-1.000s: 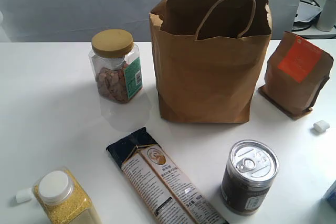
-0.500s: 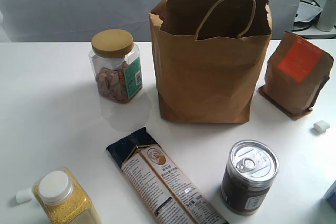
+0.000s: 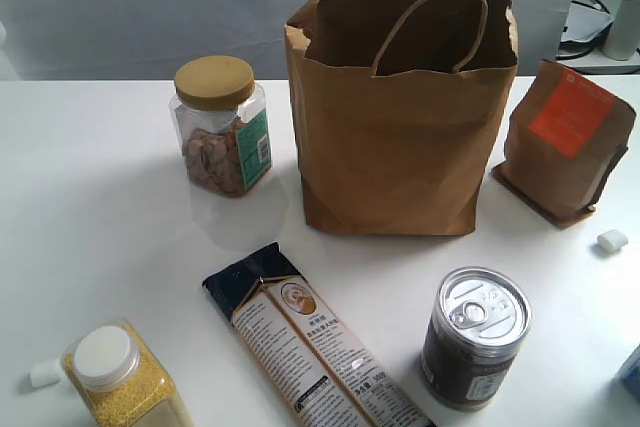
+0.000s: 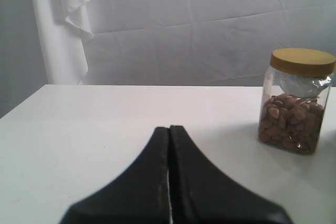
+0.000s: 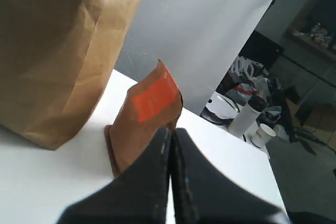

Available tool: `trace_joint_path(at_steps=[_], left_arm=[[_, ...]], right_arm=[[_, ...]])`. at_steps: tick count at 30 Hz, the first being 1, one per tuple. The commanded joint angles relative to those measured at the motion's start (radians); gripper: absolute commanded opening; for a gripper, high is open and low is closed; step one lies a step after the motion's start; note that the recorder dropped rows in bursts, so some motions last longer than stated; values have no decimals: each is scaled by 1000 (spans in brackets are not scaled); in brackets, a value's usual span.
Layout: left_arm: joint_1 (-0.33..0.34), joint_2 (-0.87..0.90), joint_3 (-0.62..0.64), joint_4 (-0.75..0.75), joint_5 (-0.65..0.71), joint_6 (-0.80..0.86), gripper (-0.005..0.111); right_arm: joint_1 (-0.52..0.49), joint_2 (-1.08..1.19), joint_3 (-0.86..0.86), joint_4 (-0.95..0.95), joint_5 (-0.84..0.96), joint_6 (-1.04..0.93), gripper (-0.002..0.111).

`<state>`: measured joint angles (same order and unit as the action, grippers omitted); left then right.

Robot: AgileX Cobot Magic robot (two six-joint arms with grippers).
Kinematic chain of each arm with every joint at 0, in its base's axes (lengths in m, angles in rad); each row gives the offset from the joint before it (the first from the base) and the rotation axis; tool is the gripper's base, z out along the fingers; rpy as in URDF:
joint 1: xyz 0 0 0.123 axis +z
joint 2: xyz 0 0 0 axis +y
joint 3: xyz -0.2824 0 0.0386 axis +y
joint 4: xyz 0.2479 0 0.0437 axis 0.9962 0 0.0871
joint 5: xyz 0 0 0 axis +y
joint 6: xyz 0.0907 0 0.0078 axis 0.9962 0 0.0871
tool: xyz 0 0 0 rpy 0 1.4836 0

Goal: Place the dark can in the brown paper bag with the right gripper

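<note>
The dark can [image 3: 474, 337], a short tin with a silver pull-tab lid, stands upright at the front right of the white table. Behind it, the brown paper bag [image 3: 395, 137] stands upright and open at the top, its loop handles up; its side also fills part of the right wrist view, brown paper bag [image 5: 47, 51]. Neither arm shows in the exterior view. My right gripper [image 5: 171, 132] is shut with nothing in it, its tips in front of the small brown pouch. My left gripper [image 4: 169, 129] is shut and empty, well above the table.
A clear jar with a tan lid [image 3: 222, 127] stands left of the bag. The brown pouch with an orange label [image 3: 565, 142] leans at the right. A long dark packet [image 3: 315, 342] lies at the front, a yellow-grain jar [image 3: 125, 377] at the front left.
</note>
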<state>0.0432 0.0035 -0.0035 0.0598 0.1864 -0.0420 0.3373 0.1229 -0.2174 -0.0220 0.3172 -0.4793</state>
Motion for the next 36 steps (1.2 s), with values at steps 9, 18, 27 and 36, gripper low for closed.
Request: trace_joint_path(at_steps=[9,18,27,36], left_arm=[[-6,-3,4,3,-3,-4,0],[-6,-3,4,3,-3,-4,0],[-6,-3,4,3,-3,-4,0],[-6,-3,4,3,-3,-4,0]], right_arm=[[2,473,-316,-49,-8,233,0],[115,671,-608,-109,301,622,0],[401,972,-884,-207,709,792,0],[511,1177,-943,-146,853,996,63]])
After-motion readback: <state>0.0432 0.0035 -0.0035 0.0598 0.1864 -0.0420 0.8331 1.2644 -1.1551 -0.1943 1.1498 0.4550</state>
